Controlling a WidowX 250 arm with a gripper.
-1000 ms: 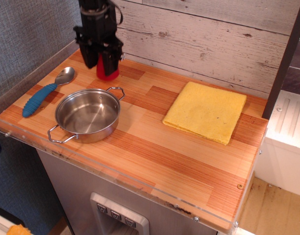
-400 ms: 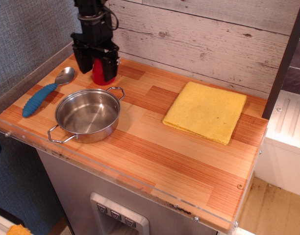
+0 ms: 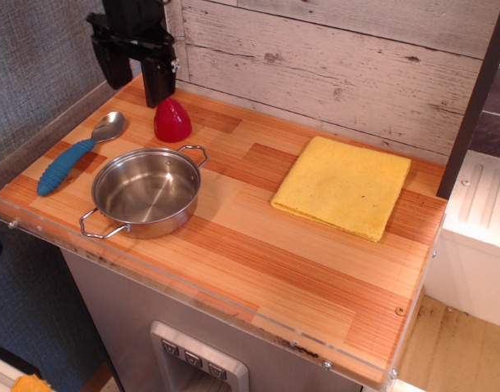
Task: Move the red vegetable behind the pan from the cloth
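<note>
Gripper [image 3: 136,80] has let go and lifted off. A moment ago it was down over the red vegetable [image 3: 171,121] with the fingers around it; now it's up and shifted to the far left, jaws spread wide, nothing between them.

Vegetable stands alone on the table [image 3: 258,245], flat base down, tip up. Looks stable, no tilt. It's just beyond the pan [image 3: 147,193], close to the pan's far handle but not touching. Spoon [image 3: 77,152] is to its left, apart from it.

Cloth [image 3: 344,186] is on the right side, well away, bare, nothing on it.

My read: placement is done. Vegetable is off the cloth and behind the pan as asked, so the task goal looks met. Only thing left is for the arm to clear out, no further grasp needed. Risk is low: one finger hangs just above and left of the vegetable's tip, so a sloppy sideways retreat could clip it. Straight up is the safe exit.
</note>
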